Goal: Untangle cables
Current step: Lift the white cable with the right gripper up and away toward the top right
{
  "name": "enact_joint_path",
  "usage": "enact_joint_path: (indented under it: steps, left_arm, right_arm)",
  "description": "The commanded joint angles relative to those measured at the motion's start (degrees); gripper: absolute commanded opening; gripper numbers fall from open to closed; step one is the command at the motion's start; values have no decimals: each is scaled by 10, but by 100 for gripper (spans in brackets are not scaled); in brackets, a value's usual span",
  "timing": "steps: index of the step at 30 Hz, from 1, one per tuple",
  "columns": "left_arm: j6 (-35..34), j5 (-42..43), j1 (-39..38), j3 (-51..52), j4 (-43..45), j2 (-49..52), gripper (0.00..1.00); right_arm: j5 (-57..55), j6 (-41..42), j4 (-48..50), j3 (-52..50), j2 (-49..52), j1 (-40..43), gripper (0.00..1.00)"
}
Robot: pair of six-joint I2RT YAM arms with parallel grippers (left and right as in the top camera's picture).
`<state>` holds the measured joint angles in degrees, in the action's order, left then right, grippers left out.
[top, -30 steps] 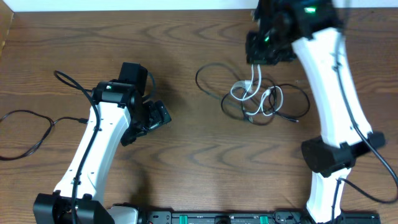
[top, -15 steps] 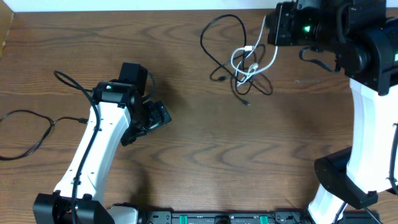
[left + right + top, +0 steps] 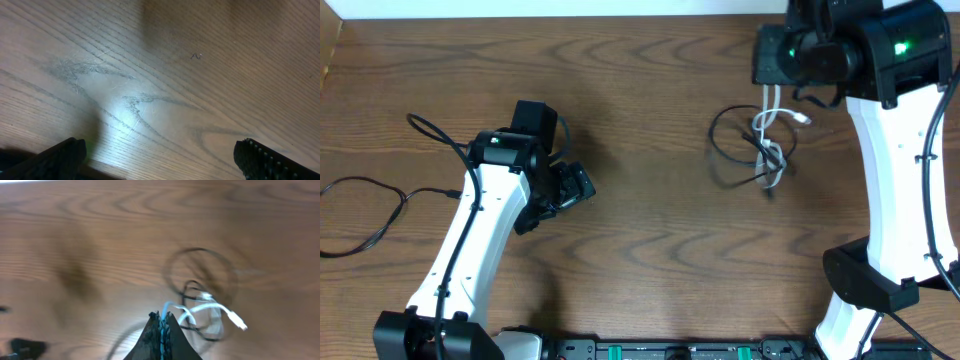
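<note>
A white cable (image 3: 772, 128) is tangled with a thin black cable (image 3: 730, 150) at the right of the table; both hang blurred in the air. My right gripper (image 3: 772, 82) is shut on the white cable (image 3: 200, 311), which dangles below the closed fingertips (image 3: 162, 318); the black cable (image 3: 200, 270) loops under it. A second black cable (image 3: 365, 205) lies loose at the far left. My left gripper (image 3: 555, 190) hovers low over bare wood, open, its fingers (image 3: 260, 160) wide apart with nothing between them.
The wooden table (image 3: 650, 250) spreads under both arms. A black rail with green clips (image 3: 670, 350) runs along the front edge. A white wall strip (image 3: 520, 8) borders the back.
My right gripper has swung the white-and-black cable tangle up off the table, to the back, then rightward. The tangle now hangs lower and further right. The left arm has not moved.
</note>
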<state>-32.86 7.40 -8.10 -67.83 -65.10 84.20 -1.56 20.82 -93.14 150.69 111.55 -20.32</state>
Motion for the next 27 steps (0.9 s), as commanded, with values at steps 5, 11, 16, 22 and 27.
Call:
enact_joint_path:
  steps: [5, 11, 16, 22, 27]
  left_arm:
    - [-5, 1, -1, 1, 2, -3, 100]
    - [-5, 1, -1, 1, 16, -3, 100]
    - [-5, 1, -1, 1, 18, -3, 100]
    - [-5, 1, -1, 1, 18, -3, 100]
    - [-4, 1, -1, 1, 17, -3, 100]
  right_arm:
    - [80, 6, 61, 124, -44, 16, 1]
    - [34, 13, 80, 139, -68, 13, 1]
    - [-192, 72, -25, 103, -24, 3, 1]
    - [77, -25, 16, 105, -13, 6, 1]
    - [268, 19, 157, 122, -55, 38, 1]
